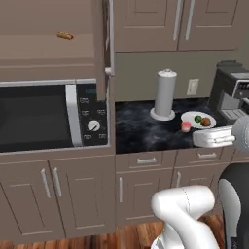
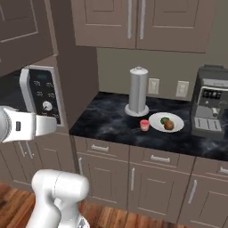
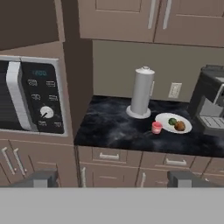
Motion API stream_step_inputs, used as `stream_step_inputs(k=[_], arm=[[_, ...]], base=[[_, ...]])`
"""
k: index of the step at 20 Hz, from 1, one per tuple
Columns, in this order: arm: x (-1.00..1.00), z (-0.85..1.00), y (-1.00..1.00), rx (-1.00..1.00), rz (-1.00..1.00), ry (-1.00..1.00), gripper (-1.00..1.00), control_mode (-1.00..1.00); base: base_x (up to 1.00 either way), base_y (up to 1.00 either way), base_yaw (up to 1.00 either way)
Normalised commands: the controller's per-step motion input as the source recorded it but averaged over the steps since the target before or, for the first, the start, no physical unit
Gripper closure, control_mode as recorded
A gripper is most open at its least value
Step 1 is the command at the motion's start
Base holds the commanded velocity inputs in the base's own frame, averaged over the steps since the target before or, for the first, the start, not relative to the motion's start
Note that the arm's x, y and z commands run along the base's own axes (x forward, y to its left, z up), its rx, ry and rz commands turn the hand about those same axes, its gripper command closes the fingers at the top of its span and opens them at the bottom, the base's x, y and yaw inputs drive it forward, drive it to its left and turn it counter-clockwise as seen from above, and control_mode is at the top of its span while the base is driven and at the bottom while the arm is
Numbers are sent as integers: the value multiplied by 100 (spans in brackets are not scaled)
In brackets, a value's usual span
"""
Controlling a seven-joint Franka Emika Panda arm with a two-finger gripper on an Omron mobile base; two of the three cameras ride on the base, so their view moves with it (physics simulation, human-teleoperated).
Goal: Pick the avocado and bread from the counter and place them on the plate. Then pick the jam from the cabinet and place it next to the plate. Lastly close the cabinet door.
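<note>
Closest to the lens were the gripper (image 3: 111, 178)'s two dark finger tips, poking up at the bottom of the hand view with a big gap between them, jaws spread wide and nothing in them. It hung back from the cabinetry, well apart from everything on the worktop.

Going left to right from there: the microwave (image 3: 30, 98) sat built into the brown units on the far left, with its dial panel facing out. Above it, in the left base view, the cabinet door (image 1: 106, 48) stood swung open, edge-on to the camera, its long silver handle showing. Inside the cabinet (image 1: 48, 48) a small orange-ish item (image 1: 64, 35) lay on the shelf, too small for me to say what it was.

Then came the counter (image 3: 109, 127), black stone with pale veining over brown drawers. A grey paper-towel holder (image 3: 142, 92) stood upright toward the back wall. In front of it and a bit to the right, the jam (image 3: 156, 127) sat upright on the stone, just beside the left rim of the plate (image 3: 186, 128); couldn't tell if it was actually touching. On the plate were the avocado (image 3: 173, 121) on the left and the bread (image 3: 180, 126) on the right, snug against each other.

Far right was a dark coffee machine (image 3: 212, 100), just past the plate. The upper cupboards above that stretch were shut.
</note>
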Motion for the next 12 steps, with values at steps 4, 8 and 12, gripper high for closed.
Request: stream_step_inputs(k=[4, 8, 12], arm=[[0, 0, 0, 0, 0, 0, -100, 100], [0, 0, 0, 0, 0, 0, -100, 100], [0, 0, 0, 0, 0, 0, -100, 100]], base=[[-1, 100, 0], [-8, 97, 0], [-10, 85, 0]])
